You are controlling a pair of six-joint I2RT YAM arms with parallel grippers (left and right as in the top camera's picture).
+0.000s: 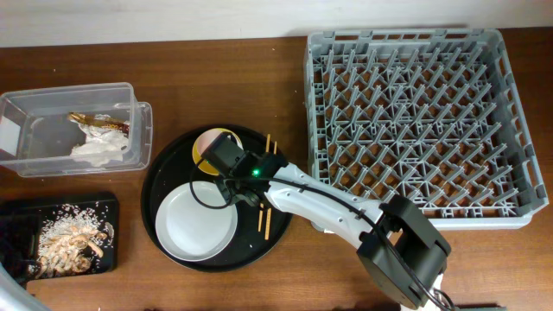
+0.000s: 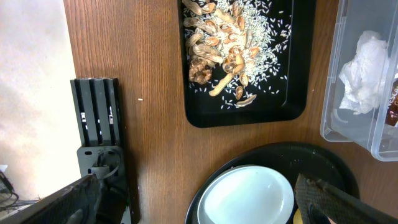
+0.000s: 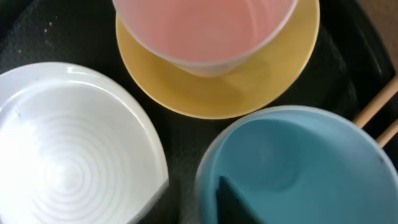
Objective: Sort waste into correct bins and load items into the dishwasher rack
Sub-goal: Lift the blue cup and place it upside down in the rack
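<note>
My right gripper (image 1: 226,168) reaches over the large round black tray (image 1: 164,186). In the right wrist view it (image 3: 194,182) is shut on the rim of the light blue cup (image 3: 298,162), one finger inside and one outside. The pink cup (image 3: 199,25) stands on the yellow saucer (image 3: 211,99) (image 1: 207,147). The white plate (image 1: 199,220) (image 3: 62,155) lies beside them, and the chopsticks (image 1: 267,207) lie on the tray's right side. My left gripper (image 2: 193,208) is open and empty at the far left, near the shallow black tray. The grey rack (image 1: 397,34) stands at the right.
The clear tub (image 1: 69,91) (image 2: 348,62) holds the white napkin (image 1: 99,149) and the brown-gold wrapper (image 1: 99,121). The shallow black tray (image 1: 17,216) (image 2: 249,115) holds food scraps and rice (image 1: 69,238) (image 2: 224,37). A black stand (image 2: 96,118) sits off the table's edge.
</note>
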